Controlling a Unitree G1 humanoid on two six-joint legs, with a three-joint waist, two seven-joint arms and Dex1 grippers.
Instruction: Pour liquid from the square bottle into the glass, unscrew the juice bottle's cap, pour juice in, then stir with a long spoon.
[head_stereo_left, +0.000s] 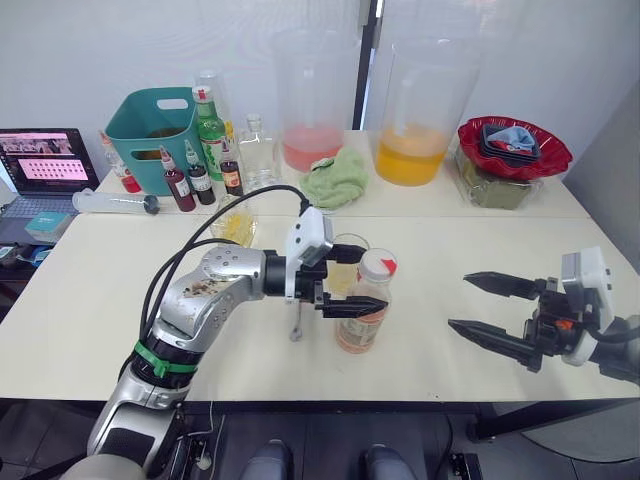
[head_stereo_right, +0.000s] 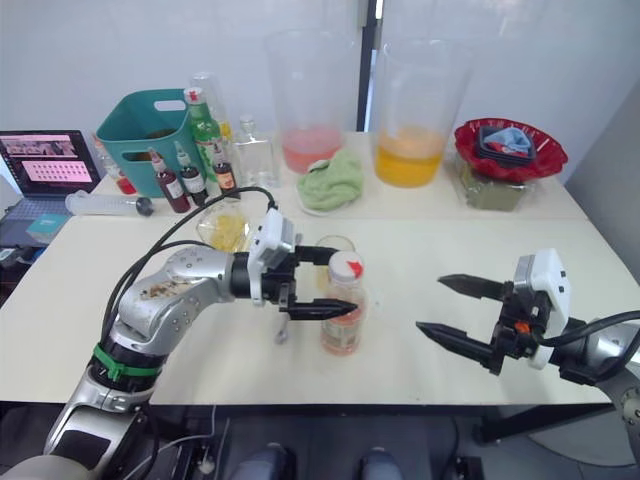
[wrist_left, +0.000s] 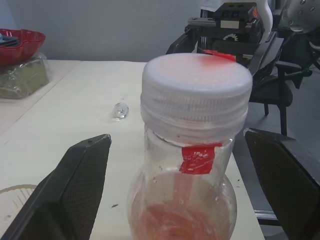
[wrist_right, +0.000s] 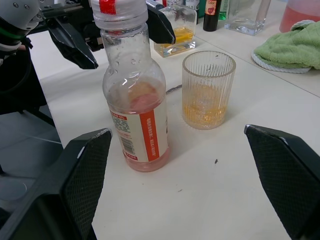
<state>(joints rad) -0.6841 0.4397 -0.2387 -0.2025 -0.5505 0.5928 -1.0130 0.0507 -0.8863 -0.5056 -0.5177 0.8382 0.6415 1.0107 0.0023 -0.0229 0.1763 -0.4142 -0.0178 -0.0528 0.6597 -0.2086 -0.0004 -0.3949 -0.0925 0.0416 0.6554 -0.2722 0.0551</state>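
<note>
While the long pale bench (head_stereo_left: 90, 310) carries everything, the biggest things on it are two huge clear pitchers at the back, one with pink liquid (head_stereo_left: 313, 100) and one with orange liquid (head_stereo_left: 420, 110), a green cloth (head_stereo_left: 336, 178) lying between them. A teal bin (head_stereo_left: 152, 125) stands at the back on the robot's left, with a green glass bottle (head_stereo_left: 209, 132) and a shorter clear flask-like bottle (head_stereo_left: 257, 150) beside it. A red bowl (head_stereo_left: 513, 146) sits at the back on the right.

Near the front middle stands the juice bottle (wrist_right: 136, 95), upright, pale pink juice (wrist_right: 142, 150) filling it to above the label and its orange-red label facing the right arm. The white cap (wrist_left: 196, 87) sits on its neck. Just behind it stands the glass (wrist_right: 208, 89), ribbed and upright, with a little yellow-orange liquid (wrist_right: 204, 111) in it. The square bottle (wrist_right: 176, 27) stands further back toward the left, yellow liquid low inside.

The left tool (head_stereo_left: 334, 281) is at the juice bottle's neck, its fingers apart, one on each side of the cap and not pressing it. The right tool (head_stereo_left: 472, 302) hangs low over the bench, well to the right of the bottle, its fingers spread wide and holding nothing.

The long spoon (head_stereo_left: 296, 326) lies flat on the bench just left of the juice bottle, under the left tool.
</note>
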